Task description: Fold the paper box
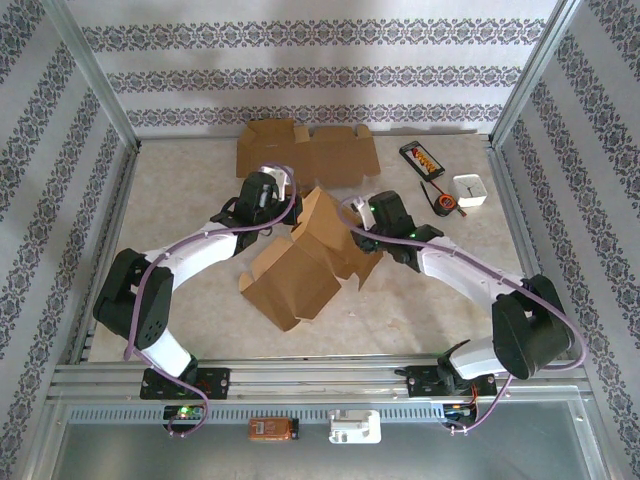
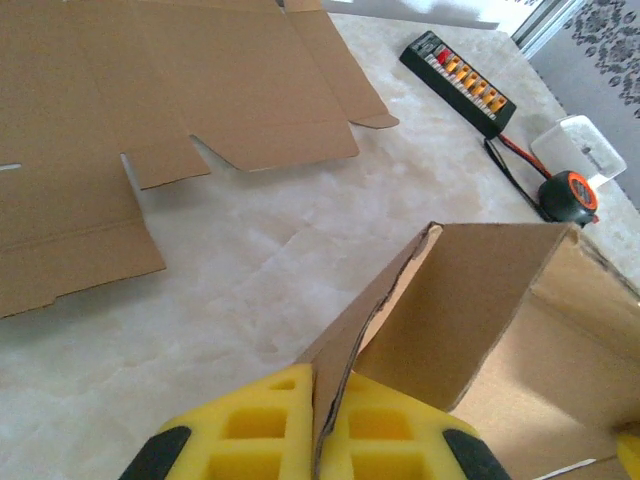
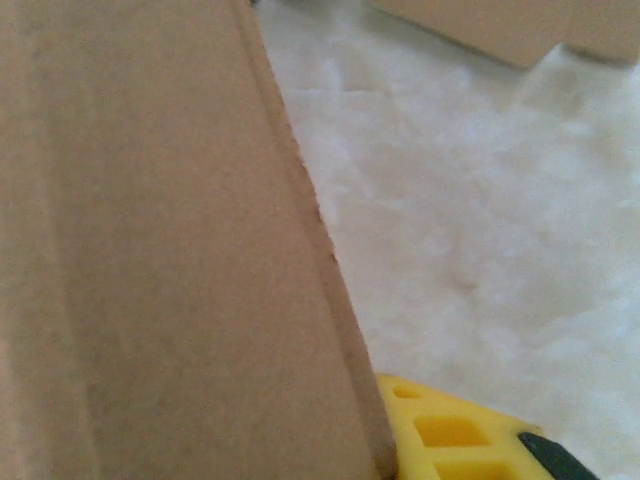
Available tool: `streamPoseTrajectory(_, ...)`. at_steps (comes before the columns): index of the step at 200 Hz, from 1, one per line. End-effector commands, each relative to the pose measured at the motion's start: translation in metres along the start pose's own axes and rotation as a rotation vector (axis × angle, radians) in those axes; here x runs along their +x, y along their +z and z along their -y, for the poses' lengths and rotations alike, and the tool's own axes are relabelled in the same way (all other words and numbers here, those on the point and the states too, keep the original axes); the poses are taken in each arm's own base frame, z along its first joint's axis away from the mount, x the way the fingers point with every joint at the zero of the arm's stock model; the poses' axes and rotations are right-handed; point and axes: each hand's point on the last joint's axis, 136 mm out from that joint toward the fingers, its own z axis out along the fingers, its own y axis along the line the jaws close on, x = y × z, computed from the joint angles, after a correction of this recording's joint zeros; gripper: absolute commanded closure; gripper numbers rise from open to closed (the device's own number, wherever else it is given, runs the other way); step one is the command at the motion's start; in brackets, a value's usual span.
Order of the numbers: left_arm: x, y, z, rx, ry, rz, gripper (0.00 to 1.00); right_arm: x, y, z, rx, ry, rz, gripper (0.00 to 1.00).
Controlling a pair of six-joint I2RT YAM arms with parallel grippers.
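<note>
Left pincer (image 2: 318, 388): clenched on the upper edge of a raised flap (image 2: 375, 300) of the paper box (image 1: 300, 268), yellow fingers (image 2: 255, 420) pressed to either face of the card. Right pincer (image 1: 363, 233): at the opposite side of the same box, one yellow finger (image 3: 450, 432) lying against a tall cardboard panel, its partner hidden behind the card; clamped or merely touching, not possible to tell. Paper box: mid-counter (image 1: 180, 180), between the two arms, half-erected, walls leaning, one large panel flat toward the near edge, several flaps unfolded. Interior open to the left wrist view, a yellow fingertip of the right pincer seen inside. Flat cardboard blank (image 1: 300, 152): unfolded, at the far side, close to the box. White tub (image 1: 470, 190): far right, small, square; contents not discernible. Near it, tape measure (image 1: 445, 205), orange and black, and black charger board (image 1: 421, 157) with a row of coloured ports. Hazards, as judged: tearing or a stray crease at the pinched flap, from a pull opposed on the right side; slipping of the thin card out of the clenched fingers, from a twist off the fold line; collapse of the leaning walls, from release on either side before tucking of any tab; sliding of the whole box over the smooth counter, from a one-sided push.
</note>
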Motion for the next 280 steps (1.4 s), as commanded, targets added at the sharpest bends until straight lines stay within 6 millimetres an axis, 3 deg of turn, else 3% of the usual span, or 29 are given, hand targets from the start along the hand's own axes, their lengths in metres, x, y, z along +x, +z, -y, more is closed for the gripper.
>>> streamPoseTrajectory(1, -0.036, -0.009, 0.023, 0.104, -0.055, 0.090, 1.00, -0.027, -0.011, 0.028, 0.241, -0.131, 0.078, 0.73)
streamPoseTrajectory(31, -0.035, -0.007, 0.029, 0.142, -0.106, 0.080, 0.99, -0.037, -0.011, 0.032, 0.307, -0.165, 0.110, 0.73)
streamPoseTrajectory(71, -0.016, 0.004, 0.023, 0.150, -0.220, 0.055, 0.99, -0.035, -0.004, 0.027, 0.374, -0.248, 0.112, 0.73)
streamPoseTrajectory(113, 0.018, 0.014, 0.019, 0.151, -0.303, 0.008, 0.99, -0.026, 0.008, 0.026, 0.421, -0.295, 0.096, 0.74)
streamPoseTrajectory(143, 0.046, 0.013, 0.001, 0.086, -0.322, -0.011, 0.98, -0.022, 0.013, 0.019, 0.422, -0.351, 0.095, 0.73)
streamPoseTrajectory(163, 0.064, 0.011, -0.012, 0.047, -0.315, -0.024, 0.95, -0.019, 0.015, 0.013, 0.437, -0.431, 0.092, 0.73)
streamPoseTrajectory(196, 0.085, 0.008, -0.013, 0.081, -0.319, -0.040, 0.91, -0.014, 0.022, 0.002, 0.491, -0.609, 0.071, 0.72)
streamPoseTrajectory(231, 0.090, -0.001, -0.016, 0.091, -0.269, -0.011, 0.79, -0.010, 0.028, -0.010, 0.520, -0.790, 0.054, 0.71)
streamPoseTrajectory(280, 0.087, -0.021, -0.021, 0.070, -0.171, 0.055, 0.65, 0.001, 0.030, -0.016, 0.495, -0.889, 0.031, 0.69)
